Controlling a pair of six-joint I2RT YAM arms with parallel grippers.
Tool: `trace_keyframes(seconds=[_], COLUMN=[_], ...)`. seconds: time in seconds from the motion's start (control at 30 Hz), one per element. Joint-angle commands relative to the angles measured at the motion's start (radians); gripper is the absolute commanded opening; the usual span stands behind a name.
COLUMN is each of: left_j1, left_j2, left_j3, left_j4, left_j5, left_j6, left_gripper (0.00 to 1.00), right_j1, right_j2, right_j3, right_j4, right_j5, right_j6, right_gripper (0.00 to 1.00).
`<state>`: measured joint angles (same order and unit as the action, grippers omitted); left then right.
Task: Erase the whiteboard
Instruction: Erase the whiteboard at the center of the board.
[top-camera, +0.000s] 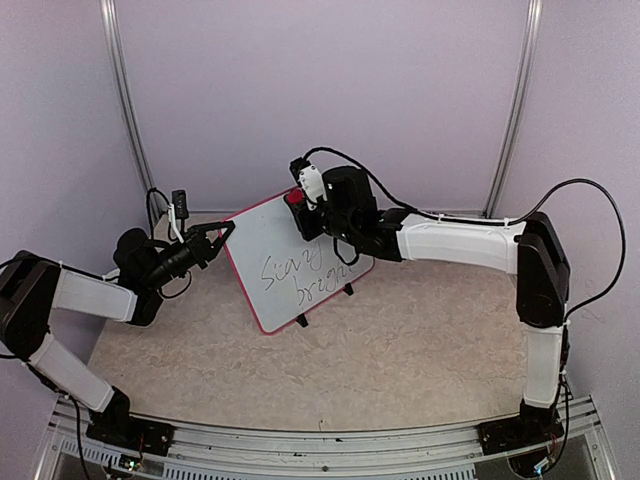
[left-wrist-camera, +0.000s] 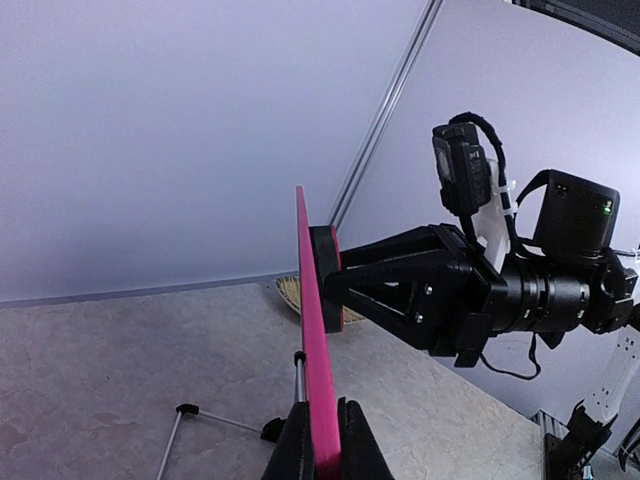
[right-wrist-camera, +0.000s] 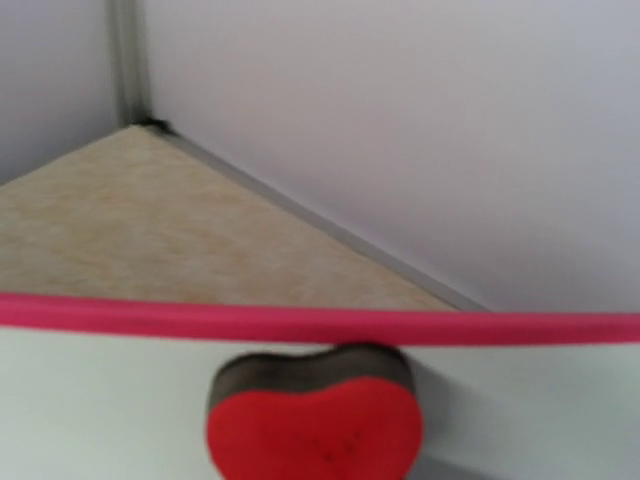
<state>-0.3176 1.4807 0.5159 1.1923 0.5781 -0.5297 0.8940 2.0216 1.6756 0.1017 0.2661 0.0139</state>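
A: Since the whiteboard (top-camera: 270, 240) stands on only two small black feet (top-camera: 303, 321), how do you reckon it handles?

B: Light and stiff, I'd judge, with a slick face. A push from the front would likely tip it or skate it across the tabletop (top-camera: 420, 350). The rounded pink-red frame is the place to hold it, never the white face.

A: Where is it, and which way does it point?

B: It sits left of centre on the tabletop, leaning back. Its written face is turned up and toward the near edge. Its long side seems to follow the marker writing (top-camera: 300, 275), slanting from near-left to far-right.

A: Is it braced?

B: Yes. The left end effector (left-wrist-camera: 322, 440) is closed on the frame's left edge, near the upper corner. Its wrist view shows the board edge-on between the fingers.

A: And the other side?

B: The right end effector (left-wrist-camera: 338, 278) grips a red heart-shaped eraser (right-wrist-camera: 315, 425). The eraser's dark pad is against the face, just under the top rail, away from the corners. The writing lies lower, apart from the eraser, and looks whole.
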Motion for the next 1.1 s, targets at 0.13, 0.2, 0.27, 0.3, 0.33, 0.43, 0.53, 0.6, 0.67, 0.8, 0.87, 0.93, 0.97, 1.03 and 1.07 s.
trace_keyframes(seconds=[0.13,0.2,0.27,0.3,0.33,0.43,0.53,0.6,0.67,0.8,0.87,0.93,0.97,1.03,1.07], left_j1=[-0.028,-0.028,-0.027,-0.028,-0.026,-0.026,-0.026,-0.026,-0.026,-0.026,-0.027,-0.026,-0.027,-0.027,-0.028], left_j2=[0.017,0.017,0.015,0.014,0.015,0.011,0.007,0.006,0.006,0.004,0.005,0.004,0.004,0.006,0.007], left_j3=[0.009,0.009,0.009,0.009,0.009,0.008,0.008,0.007,0.008,0.006,0.006,0.006,0.006,0.007,0.008], left_j4=[-0.022,-0.022,-0.023,-0.023,-0.023,-0.025,-0.025,-0.025,-0.026,-0.026,-0.027,-0.027,-0.027,-0.027,-0.028], left_j5=[0.134,0.134,0.134,0.132,0.132,0.131,0.130,0.130,0.130,0.131,0.132,0.132,0.131,0.131,0.132], left_j6=[0.056,0.055,0.057,0.057,0.056,0.057,0.058,0.058,0.058,0.058,0.058,0.059,0.059,0.058,0.058], left_gripper=[0.00,0.00,0.00,0.00,0.00,0.00,0.00,0.00,0.00,0.00,0.00,0.00,0.00,0.00,0.00], right_j1=[0.108,0.128,0.144,0.151,0.154,0.161,0.161,0.159,0.153,0.121,0.100,0.072,0.061,0.036,0.022], right_j2=[0.083,0.099,0.115,0.126,0.129,0.139,0.138,0.133,0.127,0.104,0.086,0.070,0.063,0.051,0.045], right_j3=[0.105,0.127,0.147,0.155,0.159,0.162,0.154,0.146,0.138,0.104,0.077,0.052,0.045,0.030,0.023], right_j4=[-0.032,-0.035,-0.038,-0.041,-0.043,-0.044,-0.045,-0.039,-0.039,-0.034,-0.023,-0.014,-0.013,-0.009,-0.008], right_j5=[-0.017,-0.016,-0.012,-0.010,-0.008,0.004,0.043,0.077,0.102,0.133,0.133,0.130,0.130,0.123,0.115], right_j6=[-0.005,-0.005,-0.005,-0.003,-0.001,0.000,-0.008,-0.016,-0.024,-0.011,-0.004,-0.001,0.001,0.006,0.011], right_gripper=[0.19,0.19,0.19,0.19,0.19,0.19,0.19,0.19,0.19,0.19,0.19,0.19,0.19,0.19,0.19])
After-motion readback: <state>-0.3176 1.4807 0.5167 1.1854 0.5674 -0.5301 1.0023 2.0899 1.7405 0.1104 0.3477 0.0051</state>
